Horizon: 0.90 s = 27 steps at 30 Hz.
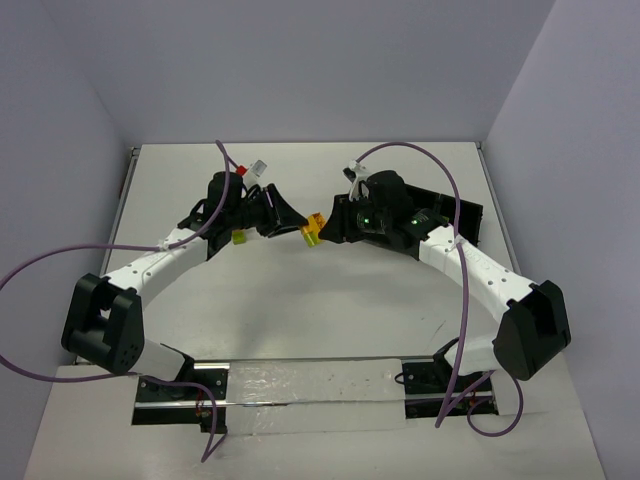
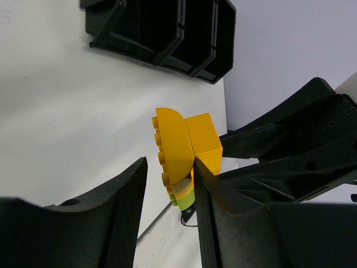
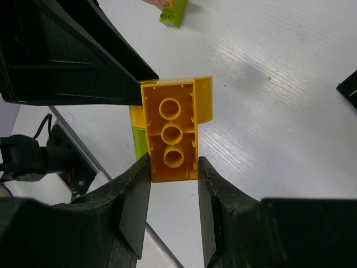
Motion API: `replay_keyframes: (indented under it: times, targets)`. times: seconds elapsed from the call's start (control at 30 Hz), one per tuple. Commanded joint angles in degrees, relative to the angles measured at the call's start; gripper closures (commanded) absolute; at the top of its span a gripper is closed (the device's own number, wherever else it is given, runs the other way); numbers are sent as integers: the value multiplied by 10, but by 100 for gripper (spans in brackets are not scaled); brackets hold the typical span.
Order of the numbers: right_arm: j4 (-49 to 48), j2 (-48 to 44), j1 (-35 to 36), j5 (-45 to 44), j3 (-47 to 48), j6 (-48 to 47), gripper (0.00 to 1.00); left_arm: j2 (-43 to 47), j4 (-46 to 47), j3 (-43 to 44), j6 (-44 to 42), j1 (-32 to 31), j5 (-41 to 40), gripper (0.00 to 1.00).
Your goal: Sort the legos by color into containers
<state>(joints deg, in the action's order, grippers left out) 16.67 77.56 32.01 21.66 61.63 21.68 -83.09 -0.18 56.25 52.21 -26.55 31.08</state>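
Splitting a stuck stack over the bench [image 3: 279, 84], well short of the tray [image 2: 167, 33]: my right jaws clench the orange-yellow brick [image 3: 170, 134], my left jaws' hold I cannot tell, so next I'd clamp the lime green brick [image 2: 186, 196] and pull.

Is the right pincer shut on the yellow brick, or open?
Shut on it. In the right wrist view, the right pincer has both fingers pressed against the yellow brick, with no gap on either side.
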Motion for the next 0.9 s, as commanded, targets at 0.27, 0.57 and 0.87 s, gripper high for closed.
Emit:
replay_keyframes:
  times: [0.27,0.57,0.87]
  targets:
    - [-49,-8,3,8,23,24,100,2,49,-13,20,-3,25,87]
    - [-75,-5,3,8,10,50,100,2,55,-21,37,-3,24,100]
    - [-102,-19,-18,12,-7,79,100,10,14,-29,23,32,-15,100]
